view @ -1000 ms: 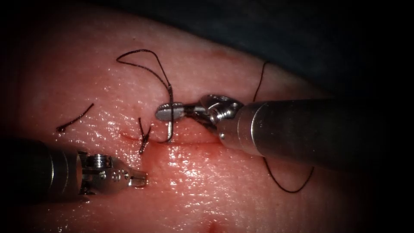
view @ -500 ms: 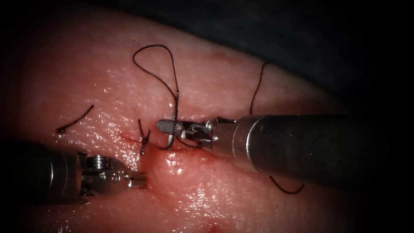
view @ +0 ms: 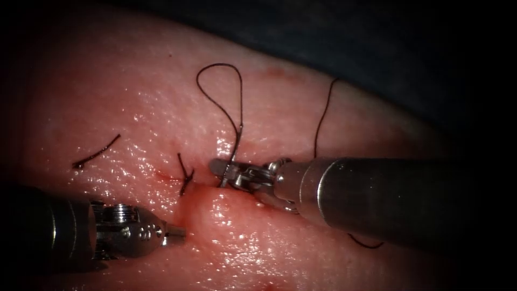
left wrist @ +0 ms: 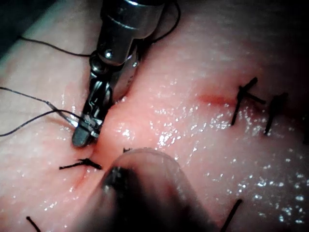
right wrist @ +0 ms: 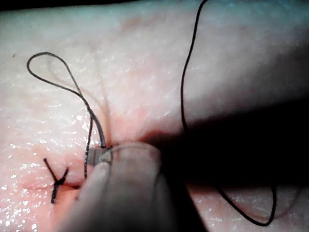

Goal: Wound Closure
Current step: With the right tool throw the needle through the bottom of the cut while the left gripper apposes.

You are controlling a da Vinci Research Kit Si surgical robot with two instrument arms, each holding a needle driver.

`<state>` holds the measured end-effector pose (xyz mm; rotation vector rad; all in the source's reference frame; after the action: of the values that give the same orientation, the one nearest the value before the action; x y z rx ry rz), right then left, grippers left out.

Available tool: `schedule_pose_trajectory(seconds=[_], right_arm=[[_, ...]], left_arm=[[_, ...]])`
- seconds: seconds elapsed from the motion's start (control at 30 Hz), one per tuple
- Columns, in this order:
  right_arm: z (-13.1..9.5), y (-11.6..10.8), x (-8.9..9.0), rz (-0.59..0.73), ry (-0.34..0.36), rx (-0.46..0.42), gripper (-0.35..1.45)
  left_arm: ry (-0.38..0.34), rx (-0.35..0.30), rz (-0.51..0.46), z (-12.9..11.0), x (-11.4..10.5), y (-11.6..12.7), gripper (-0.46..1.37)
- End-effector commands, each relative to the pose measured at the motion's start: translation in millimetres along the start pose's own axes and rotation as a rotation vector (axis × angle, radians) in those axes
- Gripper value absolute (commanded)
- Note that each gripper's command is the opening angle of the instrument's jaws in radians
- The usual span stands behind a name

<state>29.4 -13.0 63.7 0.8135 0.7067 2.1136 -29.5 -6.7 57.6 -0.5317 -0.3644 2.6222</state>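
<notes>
Two tools sit over the tissue (view: pixel 161 108), one on each side of your working spot. Your right tool (view: pixel 222 168) comes in from the right and lies low across the cut (view: pixel 253 186), its fingers clenched on the needle (view: pixel 232 156) near the thread end of its curve. The needle stands nearly upright between the fingers, with its lower part down in the tissue at the cut, and the tissue bulges just below the tool tip. From the needle's upper end the thread (view: pixel 218 81) rises in a narrow loop over the tissue above the cut, and another run of thread shows farther right, passing behind the tool's shaft. Your left tool (view: pixel 175 233) rests lower left, apart from the needle and thread, its fingers pressed together on nothing, the tip near the left end of the bulge. A tied stitch (view: pixel 184 175) with short dark ends sits just left of the needle, and a loose cut thread end (view: pixel 97 153) lies farther left on the tissue.
</notes>
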Motion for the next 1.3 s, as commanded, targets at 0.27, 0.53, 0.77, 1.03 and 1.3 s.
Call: schedule_pose_trajectory(seconds=[0.27, 0.53, 0.77, 1.03, 1.3], right_arm=[[-0.1, -0.2, 0.0, -0.079, -0.014, -0.115, -0.35], [-0.4, -2.2, -0.5, -0.058, -0.055, -0.159, -0.35], [0.1, -3.0, -2.6, -0.023, -0.126, -0.131, -0.35], [0.6, -1.3, -6.1, 0.001, -0.149, -0.123, -0.35], [-0.1, -1.8, -8.1, 0.026, -0.154, -0.091, -0.35]], left_arm=[[0.012, 0.010, 0.024, 1.7, -0.8, -0.5, -0.35], [0.007, -0.003, 0.012, 4.0, -1.4, -0.2, -0.35], [0.006, -0.025, 0.006, 6.2, -2.1, 0.0, -0.35], [0.019, -0.034, -0.010, 6.4, -2.4, -1.3, -0.35], [0.028, -0.023, -0.012, 6.3, -2.4, -1.6, -0.35]])
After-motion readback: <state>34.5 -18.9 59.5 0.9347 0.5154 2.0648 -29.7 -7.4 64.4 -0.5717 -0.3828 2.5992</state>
